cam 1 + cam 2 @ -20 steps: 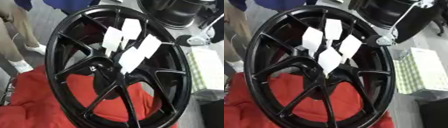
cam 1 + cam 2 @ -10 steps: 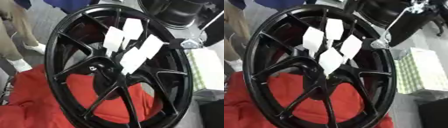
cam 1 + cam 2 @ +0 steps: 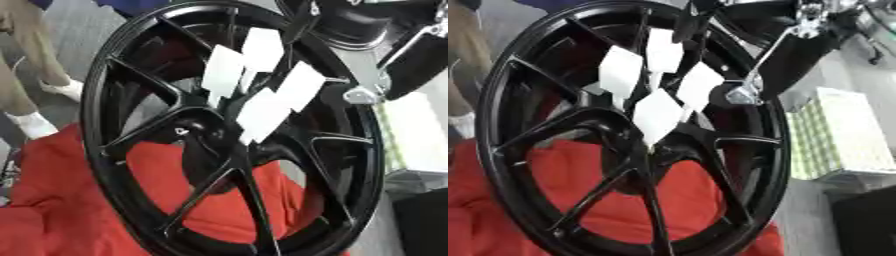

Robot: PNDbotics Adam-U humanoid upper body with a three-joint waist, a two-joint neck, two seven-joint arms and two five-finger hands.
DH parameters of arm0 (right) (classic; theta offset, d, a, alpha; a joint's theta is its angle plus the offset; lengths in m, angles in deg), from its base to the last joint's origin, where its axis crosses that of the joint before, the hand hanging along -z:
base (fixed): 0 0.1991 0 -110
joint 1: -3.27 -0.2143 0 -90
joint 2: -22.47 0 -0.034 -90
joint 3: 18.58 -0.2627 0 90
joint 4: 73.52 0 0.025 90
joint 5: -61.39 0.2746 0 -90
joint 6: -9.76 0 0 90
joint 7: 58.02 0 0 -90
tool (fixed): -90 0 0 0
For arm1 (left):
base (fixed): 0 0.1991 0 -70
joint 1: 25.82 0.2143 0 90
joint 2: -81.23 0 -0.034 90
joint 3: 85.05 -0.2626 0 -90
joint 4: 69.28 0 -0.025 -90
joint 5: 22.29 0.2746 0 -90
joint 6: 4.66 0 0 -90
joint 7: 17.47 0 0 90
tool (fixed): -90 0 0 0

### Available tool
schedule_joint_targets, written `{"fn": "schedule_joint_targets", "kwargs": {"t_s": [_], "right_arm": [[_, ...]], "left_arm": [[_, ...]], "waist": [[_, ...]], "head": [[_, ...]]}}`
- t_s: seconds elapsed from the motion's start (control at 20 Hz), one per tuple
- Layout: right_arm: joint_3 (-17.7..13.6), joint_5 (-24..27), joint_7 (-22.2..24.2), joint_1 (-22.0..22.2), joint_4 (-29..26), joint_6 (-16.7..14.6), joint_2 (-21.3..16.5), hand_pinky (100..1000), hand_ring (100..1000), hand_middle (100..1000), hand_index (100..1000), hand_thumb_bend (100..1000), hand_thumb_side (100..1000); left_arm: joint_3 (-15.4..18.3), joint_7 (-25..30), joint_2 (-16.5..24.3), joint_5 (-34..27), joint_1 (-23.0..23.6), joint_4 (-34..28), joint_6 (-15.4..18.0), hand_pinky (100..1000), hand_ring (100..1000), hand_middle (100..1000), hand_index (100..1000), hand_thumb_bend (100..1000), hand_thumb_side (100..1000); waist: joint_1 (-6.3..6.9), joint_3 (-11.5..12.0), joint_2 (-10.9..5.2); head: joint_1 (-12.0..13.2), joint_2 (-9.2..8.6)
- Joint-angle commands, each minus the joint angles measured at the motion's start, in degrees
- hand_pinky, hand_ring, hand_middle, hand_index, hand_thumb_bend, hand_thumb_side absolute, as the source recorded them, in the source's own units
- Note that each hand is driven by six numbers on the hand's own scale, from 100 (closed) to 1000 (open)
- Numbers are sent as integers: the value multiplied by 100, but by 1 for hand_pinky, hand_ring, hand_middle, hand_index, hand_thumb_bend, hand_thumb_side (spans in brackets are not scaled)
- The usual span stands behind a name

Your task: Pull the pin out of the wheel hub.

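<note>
Right hand (image 3: 741, 94) at the black wheel hub (image 3: 636, 165), finger state unclear; pins' (image 3: 656, 117) long axes fanned upward.

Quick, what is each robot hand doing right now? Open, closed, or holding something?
Left robot hand: not in view.
Right robot hand: its arm comes in at the upper right over the wheel's rim, but its fingers cannot be told.
</note>
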Motion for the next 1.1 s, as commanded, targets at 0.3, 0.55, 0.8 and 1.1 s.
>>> {"fn": "schedule_joint_targets", "kwargs": {"t_s": [0.3,0.55,0.8,1.1], "right_arm": [[35,-308,124,-33,-35,-338,-254,1000,882,798,828,396,100],[26,-445,134,-5,-35,-412,-269,1000,885,798,824,388,100],[38,-545,113,29,-35,-439,-276,1000,884,797,822,375,100],[36,-556,-15,33,-35,-413,-249,1000,866,783,814,366,100]], "left_arm": [[15,24,78,-37,-90,-115,0,846,737,698,838,100,612],[11,33,74,-33,-90,-115,1,847,737,697,838,100,611],[9,50,66,-28,-93,-115,3,847,736,697,837,100,611],[7,69,58,-14,-98,-115,-1,848,735,696,837,100,611]], "waist": [[61,23,-59],[61,28,-31],[61,35,6],[61,35,71]], "head": [[-179,-45],[-192,-51],[-194,-81],[-181,-58]]}}
